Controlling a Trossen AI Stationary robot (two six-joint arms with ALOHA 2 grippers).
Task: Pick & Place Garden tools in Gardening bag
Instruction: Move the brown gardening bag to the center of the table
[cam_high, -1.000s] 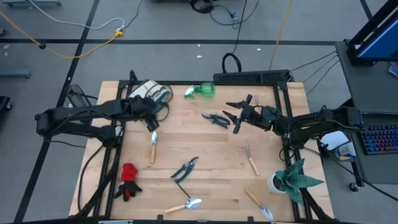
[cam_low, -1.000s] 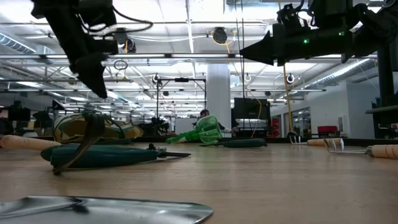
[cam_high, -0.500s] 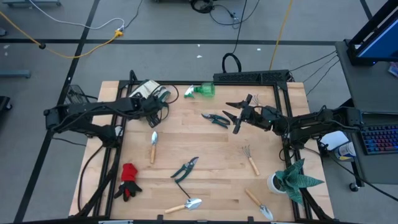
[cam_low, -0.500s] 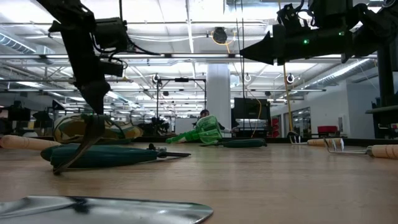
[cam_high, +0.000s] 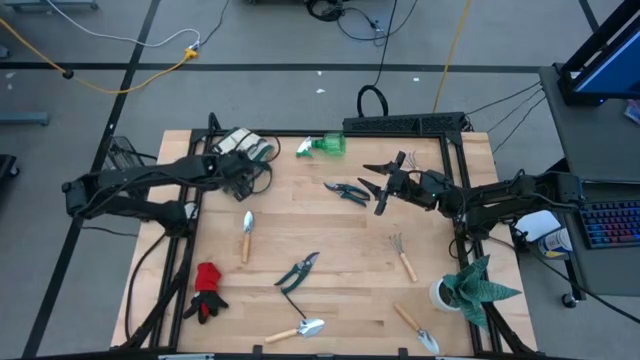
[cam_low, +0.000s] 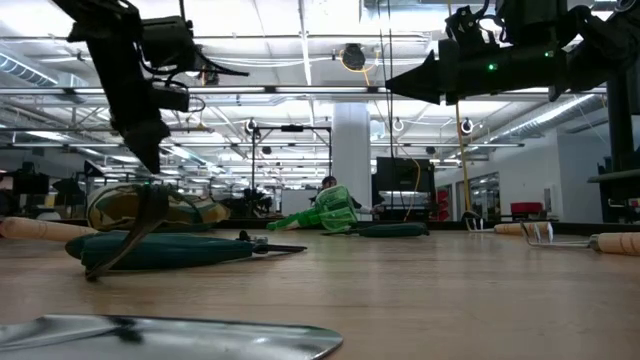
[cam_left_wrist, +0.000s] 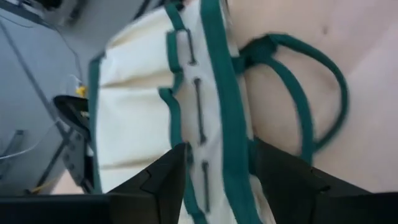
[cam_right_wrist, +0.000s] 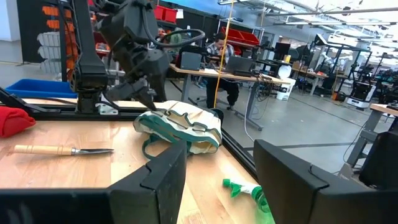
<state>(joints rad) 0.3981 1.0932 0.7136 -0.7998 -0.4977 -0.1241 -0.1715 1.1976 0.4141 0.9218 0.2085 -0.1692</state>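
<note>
Cream-and-green soft fabric tote with dark green loop handles (cam_high: 243, 146) lying slumped on its side at the far left corner of the pale wooden tabletop (cam_high: 330, 225), mouth rim and pocket stitching filling the left wrist view. Left gripper (cam_high: 240, 172) poised just over the tote's near edge, fingers (cam_left_wrist: 163, 180) parted on either side of the green-trimmed rim, nothing clamped between them. Right gripper (cam_high: 381, 186) held above the right half of the far edge, jaws spread and empty, pointing across toward the tote. Green plastic spray bottle (cam_high: 322, 146) lying on its side against the far edge, just right of the tote. Green-handled pruning shears (cam_high: 346, 190) flat on the wood near the right gripper's tips. Wooden-handled silver trowel (cam_high: 247, 236) nearer the left edge, below the tote, blade pointing to the far side. Second pair of dark shears (cam_high: 298, 271) lying open near the middle, toward the near edge. Red fabric glove (cam_high: 207, 288) close to the near left corner. Another wooden-handled trowel (cam_high: 296, 330) at the near edge, a wooden-handled fork-rake (cam_high: 402, 257) toward the right edge, and a third wooden-handled trowel (cam_high: 415, 329) by the near right corner. Spiky green plant in a white pot (cam_high: 468, 289) at the right edge.
</note>
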